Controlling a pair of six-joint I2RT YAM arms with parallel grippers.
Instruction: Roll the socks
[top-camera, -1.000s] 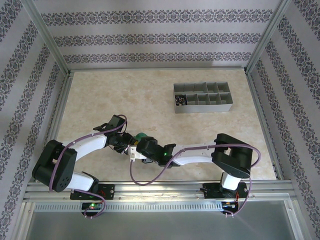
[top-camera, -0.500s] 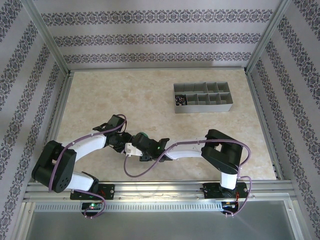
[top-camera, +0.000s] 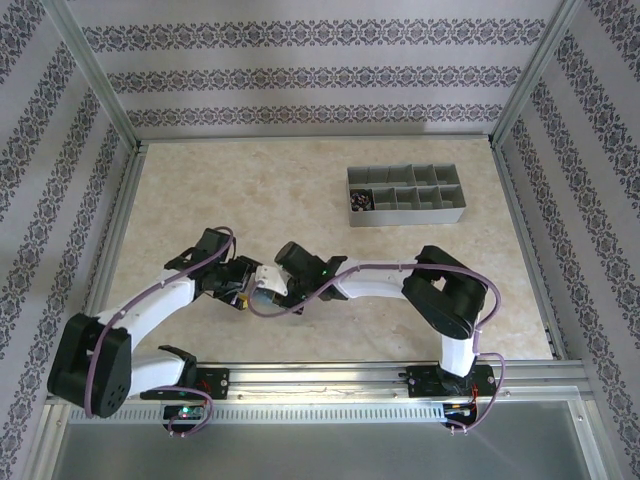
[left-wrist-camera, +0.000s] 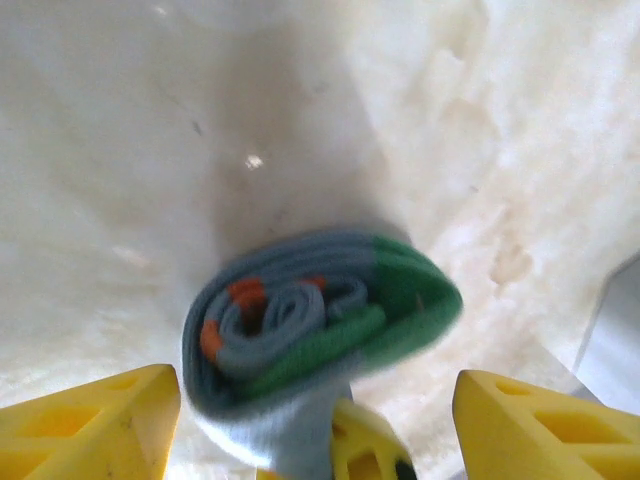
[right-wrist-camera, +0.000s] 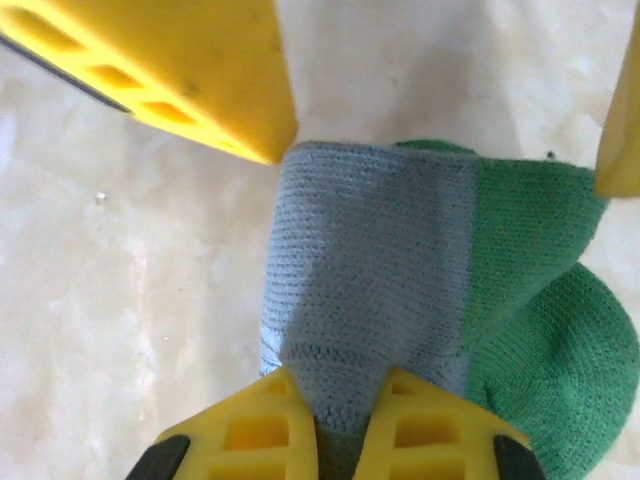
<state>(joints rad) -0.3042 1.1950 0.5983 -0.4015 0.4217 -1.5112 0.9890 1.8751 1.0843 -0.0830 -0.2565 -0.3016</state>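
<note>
A grey-blue sock (left-wrist-camera: 320, 320) with a green toe and orange cuff is rolled into a tight coil just above the pale table. My left gripper (left-wrist-camera: 315, 382) is open, its yellow fingers (left-wrist-camera: 90, 425) standing on either side of the roll without touching it. My right gripper (right-wrist-camera: 337, 388) is shut on a fold of the sock's (right-wrist-camera: 370, 260) grey-blue fabric. In the top view the left gripper (top-camera: 242, 292) and the right gripper (top-camera: 268, 290) meet tip to tip at the table's near middle.
A grey compartmented tray (top-camera: 440, 215) stands at the back right, with a small dark bundle (top-camera: 361, 203) in its near left cell. Aluminium frame rails edge the table.
My left gripper has opened off the roll and its arm has swung left. My right gripper has shut on the sock and moved a little lower.
</note>
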